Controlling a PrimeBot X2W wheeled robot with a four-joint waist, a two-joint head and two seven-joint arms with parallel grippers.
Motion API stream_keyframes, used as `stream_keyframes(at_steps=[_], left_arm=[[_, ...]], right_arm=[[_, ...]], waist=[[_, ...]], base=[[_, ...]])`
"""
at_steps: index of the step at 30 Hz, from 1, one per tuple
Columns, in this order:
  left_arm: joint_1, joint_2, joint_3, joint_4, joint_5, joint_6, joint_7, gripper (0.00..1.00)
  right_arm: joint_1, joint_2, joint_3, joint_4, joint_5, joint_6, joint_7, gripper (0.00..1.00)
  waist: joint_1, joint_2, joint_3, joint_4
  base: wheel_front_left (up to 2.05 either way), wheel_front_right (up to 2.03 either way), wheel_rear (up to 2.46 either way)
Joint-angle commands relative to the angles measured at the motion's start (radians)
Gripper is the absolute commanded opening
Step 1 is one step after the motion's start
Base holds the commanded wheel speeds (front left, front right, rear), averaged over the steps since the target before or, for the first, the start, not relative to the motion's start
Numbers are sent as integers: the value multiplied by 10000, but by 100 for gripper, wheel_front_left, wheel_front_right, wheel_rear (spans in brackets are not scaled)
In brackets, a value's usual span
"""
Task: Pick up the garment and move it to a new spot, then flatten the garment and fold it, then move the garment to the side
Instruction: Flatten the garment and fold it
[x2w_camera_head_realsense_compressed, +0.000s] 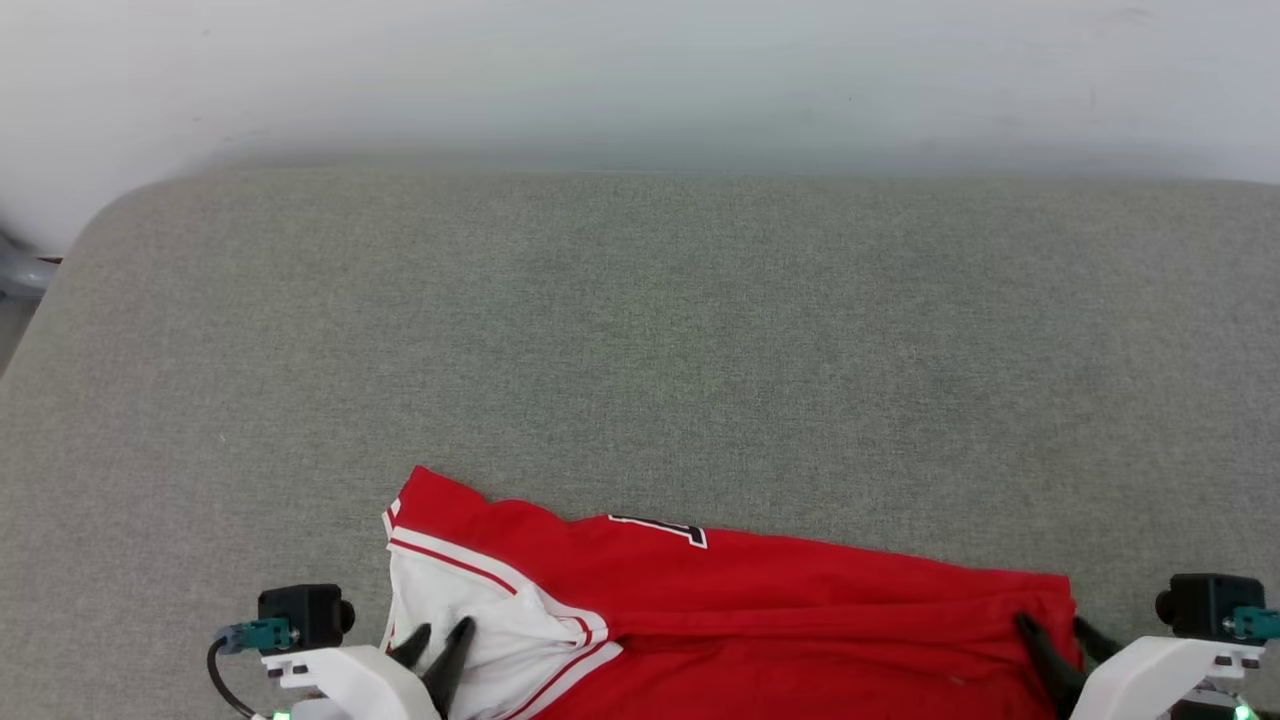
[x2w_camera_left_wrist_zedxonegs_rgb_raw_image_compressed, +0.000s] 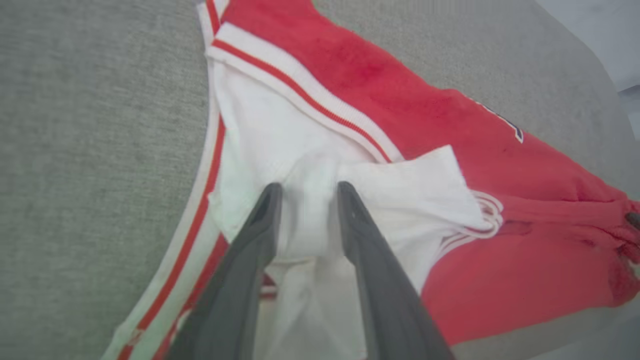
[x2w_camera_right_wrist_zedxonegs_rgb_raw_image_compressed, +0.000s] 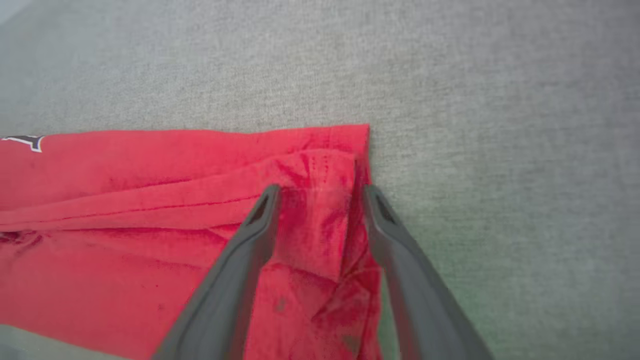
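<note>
The garment (x2w_camera_head_realsense_compressed: 760, 610), a red T-shirt with white red-striped sleeves, lies in a folded band along the near edge of the grey cushion (x2w_camera_head_realsense_compressed: 640, 350). A bit of black, white-outlined print (x2w_camera_head_realsense_compressed: 665, 528) shows at its far fold. My left gripper (x2w_camera_head_realsense_compressed: 436, 638) rests on the white sleeve (x2w_camera_left_wrist_zedxonegs_rgb_raw_image_compressed: 280, 130) at the garment's left end. Its fingers (x2w_camera_left_wrist_zedxonegs_rgb_raw_image_compressed: 267, 210) are open, with white cloth bunched between them. My right gripper (x2w_camera_head_realsense_compressed: 1058, 630) is at the red right-hand corner (x2w_camera_right_wrist_zedxonegs_rgb_raw_image_compressed: 345, 145), open, its fingers (x2w_camera_right_wrist_zedxonegs_rgb_raw_image_compressed: 265, 210) straddling a raised red fold.
The grey cushion stretches wide beyond the garment, up to a pale wall (x2w_camera_head_realsense_compressed: 640, 70) at the back. Its rounded left corner (x2w_camera_head_realsense_compressed: 100, 215) drops off beside a grey object (x2w_camera_head_realsense_compressed: 18, 272). Bare fabric surface lies to the right of the garment (x2w_camera_right_wrist_zedxonegs_rgb_raw_image_compressed: 500, 150).
</note>
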Motion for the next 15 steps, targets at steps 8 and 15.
stream_keyframes(at_steps=[8,15], left_arm=[[-841,178,110,-445,1169,186,-1156,100],[-1176,-23,327,-1034,2211,653,-2787,100]], right_arm=[[-63,49,-291,-288,-130,-4,-434,100],[72,-239,-569,-473,-180,-4,929,100]], waist=[[2,0,-284,54],[2,0,-438,79]], base=[[0,0,0],[0,0,0]])
